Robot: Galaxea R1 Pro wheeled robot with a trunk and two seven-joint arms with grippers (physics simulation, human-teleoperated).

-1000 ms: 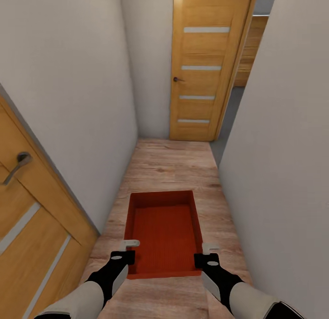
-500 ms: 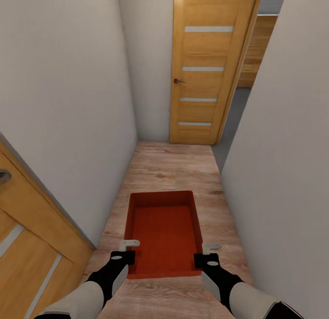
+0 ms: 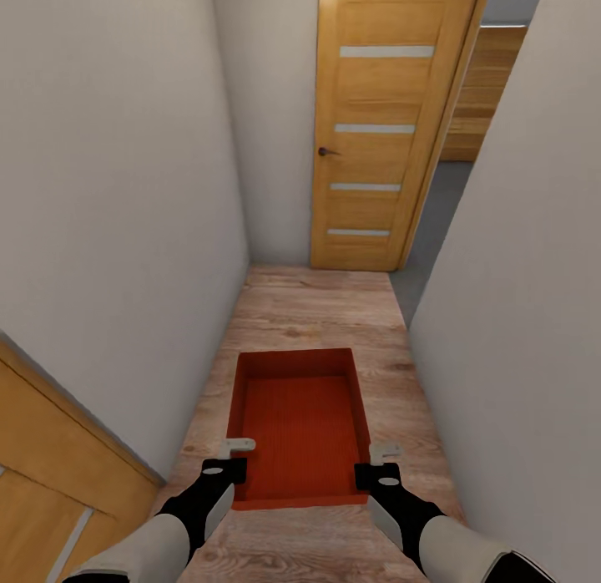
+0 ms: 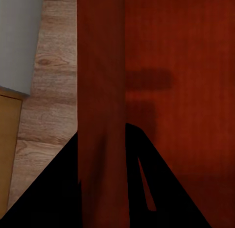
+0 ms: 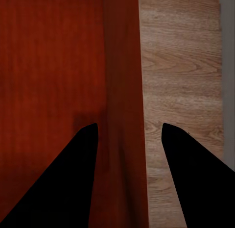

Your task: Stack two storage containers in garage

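An orange-red rectangular open-top storage container with thin walls and a finely ribbed bottom (image 3: 300, 428) is carried level in front of the robot, above the light wood-plank floor (image 3: 317, 303) of a narrow corridor between plain white walls (image 3: 117, 190). The left gripper (image 3: 236, 454) pinches the container's left side wall near its near corner, and the right gripper (image 3: 377, 462) pinches the right side wall in the same way (one dark finger falls inside the bin and one outside on each side). In the left wrist view the left gripper (image 4: 103, 189) has its two black fingers (image 4: 44, 198) closed against the upright red wall that runs between them, with the ribbed red bottom (image 4: 181, 90) to one side and the plank floor to the other. The right wrist view shows the right gripper (image 5: 128, 179) set astride the opposite wall, though a gap shows between the wall and the outer finger (image 5: 196, 184). Ahead, at the end of the corridor, stands an orange wooden door with four pale horizontal strips and a dark handle (image 3: 380, 124); just right of it an opening shows a strip of grey floor (image 3: 434, 224). Part of another orange wooden door (image 3: 50, 466) shows at the lower left of the head view.
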